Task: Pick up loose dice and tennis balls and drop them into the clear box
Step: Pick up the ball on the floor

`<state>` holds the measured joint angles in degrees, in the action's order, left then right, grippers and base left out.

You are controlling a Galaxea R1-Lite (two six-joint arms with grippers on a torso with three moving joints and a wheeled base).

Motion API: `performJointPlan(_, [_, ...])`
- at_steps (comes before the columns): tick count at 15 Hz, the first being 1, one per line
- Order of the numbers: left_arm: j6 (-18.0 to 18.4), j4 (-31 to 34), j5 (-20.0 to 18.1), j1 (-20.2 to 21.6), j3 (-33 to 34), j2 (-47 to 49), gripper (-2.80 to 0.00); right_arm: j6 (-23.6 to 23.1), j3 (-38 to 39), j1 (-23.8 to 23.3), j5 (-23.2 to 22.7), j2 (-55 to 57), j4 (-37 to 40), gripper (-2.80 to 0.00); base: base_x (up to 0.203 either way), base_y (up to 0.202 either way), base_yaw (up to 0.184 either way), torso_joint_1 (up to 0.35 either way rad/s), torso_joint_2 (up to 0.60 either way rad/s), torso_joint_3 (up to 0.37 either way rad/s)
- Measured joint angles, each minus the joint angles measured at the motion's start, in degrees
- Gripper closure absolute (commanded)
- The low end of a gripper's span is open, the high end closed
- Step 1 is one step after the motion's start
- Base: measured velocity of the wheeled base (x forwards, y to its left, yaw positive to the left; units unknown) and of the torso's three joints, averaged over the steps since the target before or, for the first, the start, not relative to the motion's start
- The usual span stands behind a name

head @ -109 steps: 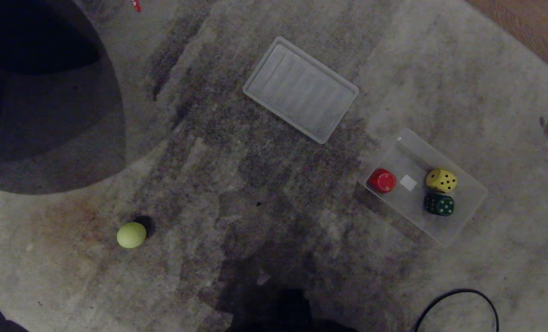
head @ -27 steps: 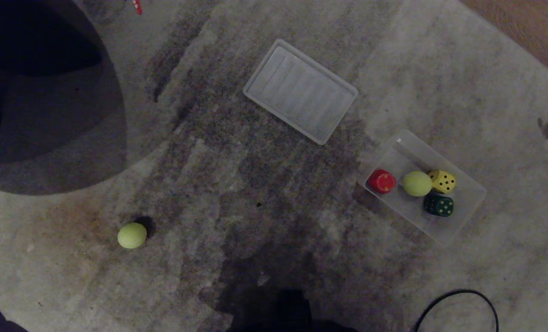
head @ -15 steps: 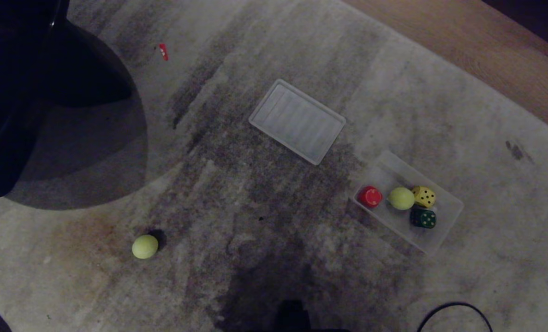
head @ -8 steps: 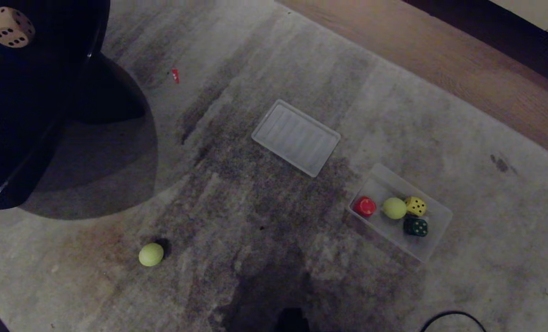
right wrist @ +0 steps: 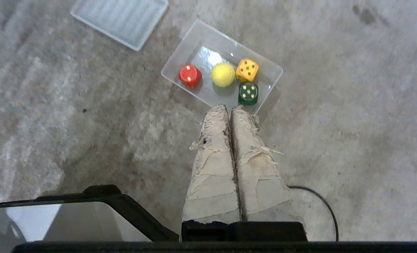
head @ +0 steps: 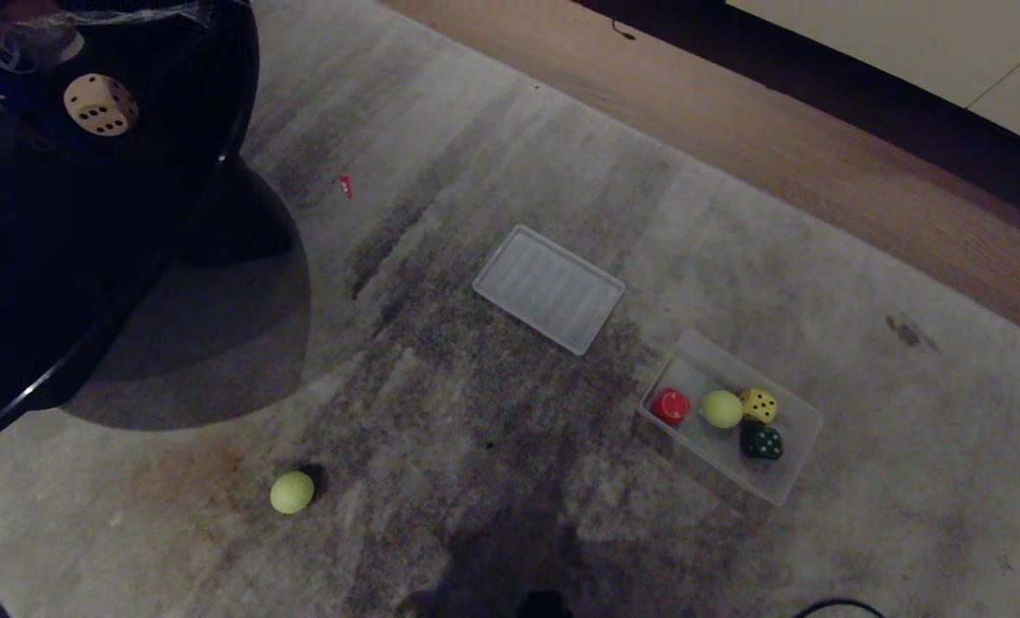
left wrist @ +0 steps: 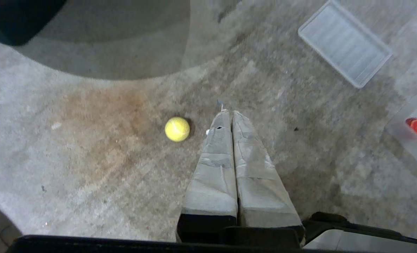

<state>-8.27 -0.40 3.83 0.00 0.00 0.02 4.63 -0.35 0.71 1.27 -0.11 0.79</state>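
On the rug, I'm keeping both pincers clenched and empty, one tennis ball sitting in the clear box, another lying loose, the beige die seemingly waiting on a dark table.

The carpet is a matt grey pile, rough and streaked darker where the nap lies differently, with a brownish stain near the loose tennis ball, whose yellow-green skin looks fuzzy and dull. Beyond the carpet runs a strip of smooth wood floor with visible grain. The clear box is thin transparent plastic with a glossy glint on its bottom; the ribbed lid is whitish, translucent plastic. The dark table has a shiny black top with a bright edge line, and the beige die on it looks matt. Both pincers' fingers are wrapped in wrinkled, fraying pale tape.
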Motion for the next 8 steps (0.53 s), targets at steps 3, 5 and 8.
performJointPlan(3, [0.06,0.00,-0.02,0.00,0.00,0.00,0.00,0.02,0.00,0.00,0.00,0.00,-0.02,0.00,0.000,0.000,0.000,0.000,0.00,0.199])
performJointPlan(5, [0.06,0.00,0.00,0.00,0.00,0.00,0.00,0.01,0.00,0.00,0.02,0.00,0.00,0.00,0.000,0.000,0.000,0.002,0.00,0.207])
performJointPlan(8, [0.04,0.00,0.00,0.00,0.00,0.00,0.00,0.00,0.00,0.00,0.00,0.00,0.00,0.00,0.000,0.000,0.000,0.003,0.00,0.200])
